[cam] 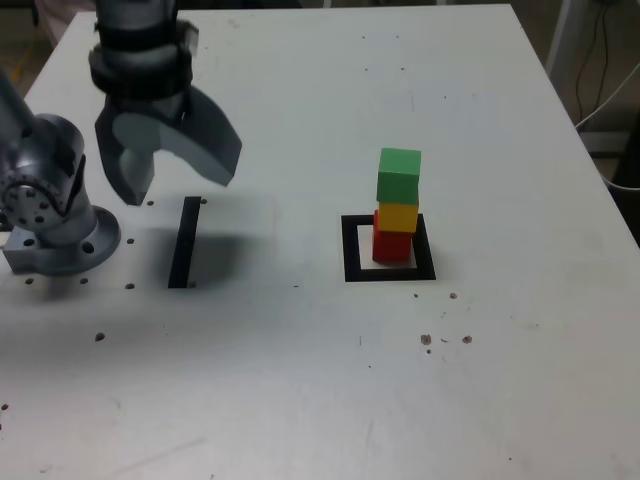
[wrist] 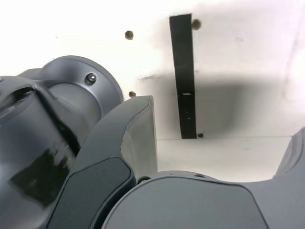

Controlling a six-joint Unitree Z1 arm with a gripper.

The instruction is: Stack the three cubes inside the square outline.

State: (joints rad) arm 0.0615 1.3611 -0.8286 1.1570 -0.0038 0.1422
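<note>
And there it stands: the small solid red cube [cam: 392,246] sits on the white centre of the thick black square outline [cam: 351,250], the matching yellow cube [cam: 398,217] is on top of it, and the green cube [cam: 399,176] crowns the pile, so by my reckoning the stacking is done. My grey pincer [cam: 168,170] hangs wide open and empty, up above the white counter [cam: 300,380] over by my own grey base [cam: 55,225], well apart from the tower, with the thin black strip [cam: 184,242] lying flat between us. Now, the worry: that tower is not plumb. The green cube looks nudged toward the exterior view's right and sits a touch askew on the yellow one, and the red one rides toward the near side of the white patch, so any jolt to the counter, or a careless sweep of my arm back that way, could tip the top block off. I'd judge the safe play is to keep clear. The exterior view gives me the whole story: stack, outline, pincer and base. The wrist view shows none of the cubes, only my dark pincer bodywork [wrist: 109,157] up close, the black strip [wrist: 183,76] with its shadow, and some small holes in the counter; it does hint that the jaws are apart, though from that angle I can't be sure.
</note>
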